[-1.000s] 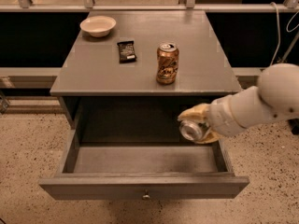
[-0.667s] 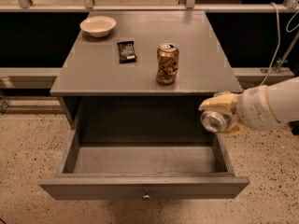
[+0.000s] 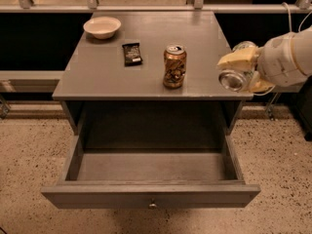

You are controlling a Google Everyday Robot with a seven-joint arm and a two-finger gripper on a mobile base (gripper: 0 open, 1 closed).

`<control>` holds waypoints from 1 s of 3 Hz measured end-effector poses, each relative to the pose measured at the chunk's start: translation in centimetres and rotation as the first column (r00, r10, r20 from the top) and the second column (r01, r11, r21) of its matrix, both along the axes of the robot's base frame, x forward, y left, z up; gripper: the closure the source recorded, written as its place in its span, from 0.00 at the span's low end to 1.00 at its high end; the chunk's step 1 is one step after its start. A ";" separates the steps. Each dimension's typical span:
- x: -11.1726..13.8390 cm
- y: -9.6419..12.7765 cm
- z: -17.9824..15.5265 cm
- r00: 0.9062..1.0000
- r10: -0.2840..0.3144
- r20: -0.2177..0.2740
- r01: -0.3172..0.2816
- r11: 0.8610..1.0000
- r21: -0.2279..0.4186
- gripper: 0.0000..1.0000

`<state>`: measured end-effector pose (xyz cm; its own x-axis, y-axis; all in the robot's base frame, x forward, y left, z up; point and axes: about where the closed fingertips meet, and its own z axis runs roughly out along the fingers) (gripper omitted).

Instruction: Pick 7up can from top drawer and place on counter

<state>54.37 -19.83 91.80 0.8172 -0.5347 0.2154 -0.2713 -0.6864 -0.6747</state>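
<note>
The gripper [image 3: 240, 73] is at the right edge of the counter [image 3: 102, 74]. Its yellow jaws are clamped on the 7up can [image 3: 232, 80], which lies tipped between them. They hide most of it. The arm is cut off on the right. Below and left of the jaws, the top drawer [image 3: 97, 197] is open. A brown can [image 3: 174, 66] stands to their left.

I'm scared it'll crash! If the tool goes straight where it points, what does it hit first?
Probably the counter top; the tool, holding the 7up can, points down and left toward it. Depth is unclear.
</note>
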 end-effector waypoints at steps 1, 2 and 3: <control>3.7 3.4 -0.7 0.997 0.073 0.026 -0.068 0.986 -0.153 1.00; 6.7 6.5 -3.5 0.983 0.180 -0.017 -0.176 0.927 -0.332 1.00; 8.0 7.8 -5.8 0.969 0.232 -0.086 -0.245 0.858 -0.451 1.00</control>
<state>62.33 -12.07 85.95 0.9164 -0.1706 0.3621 -0.0737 -0.9611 -0.2662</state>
